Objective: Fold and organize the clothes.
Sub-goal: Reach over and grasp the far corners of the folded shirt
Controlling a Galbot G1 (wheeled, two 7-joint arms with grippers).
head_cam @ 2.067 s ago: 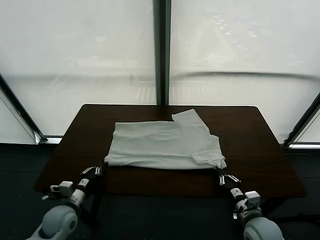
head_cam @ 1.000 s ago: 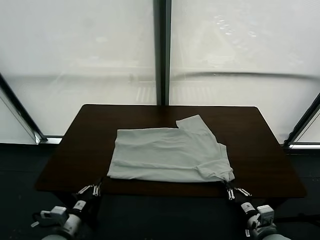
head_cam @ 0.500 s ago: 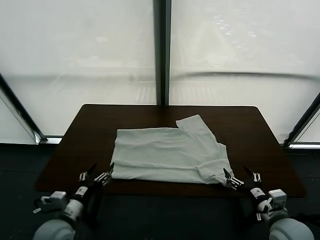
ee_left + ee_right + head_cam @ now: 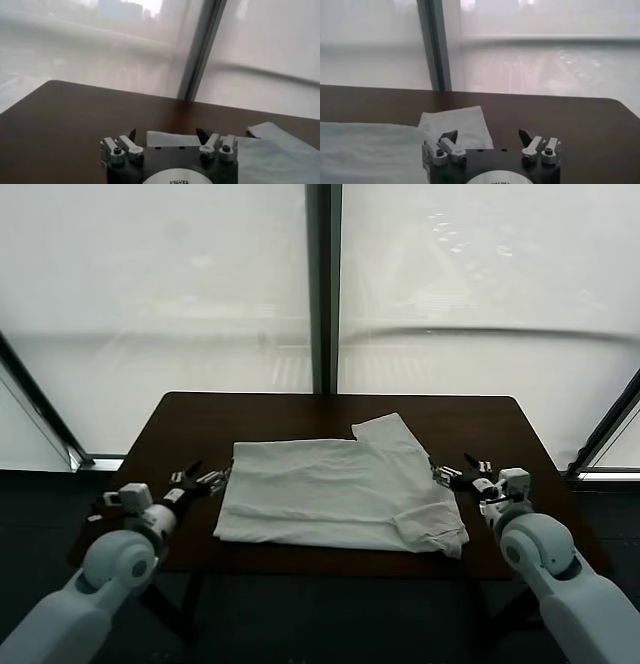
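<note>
The clothes [image 4: 340, 492], a single pale T-shirt, lie spread flat on the middle of the dark brown surface [image 4: 180, 434], folded into a rough rectangle with its plain side up. One sleeve [image 4: 385, 431] sticks out at the far right corner of the fabric, pointing toward the window, and a second bunched fold sits at the near right corner, close to the near edge of the surface. No print shows on the side that faces up. The fabric has soft creases running across it.

The left hand [image 4: 203, 480] hovers just beside the shirt's left edge, over bare wood, its fingers spread wide and holding nothing. From the left wrist view the hand [image 4: 166, 136] points across the surface with the shirt's pale edge [image 4: 272, 150] ahead of it and off to one side.

The right hand [image 4: 455, 473] sits just beside the shirt's right edge, near the sleeve, also spread wide and empty. In the right wrist view the hand [image 4: 487, 136] faces the sleeve [image 4: 454, 123], which lies flat on the wood just beyond the fingertips.

Behind the surface stand frosted window panes split by a dark vertical post [image 4: 323, 289].
</note>
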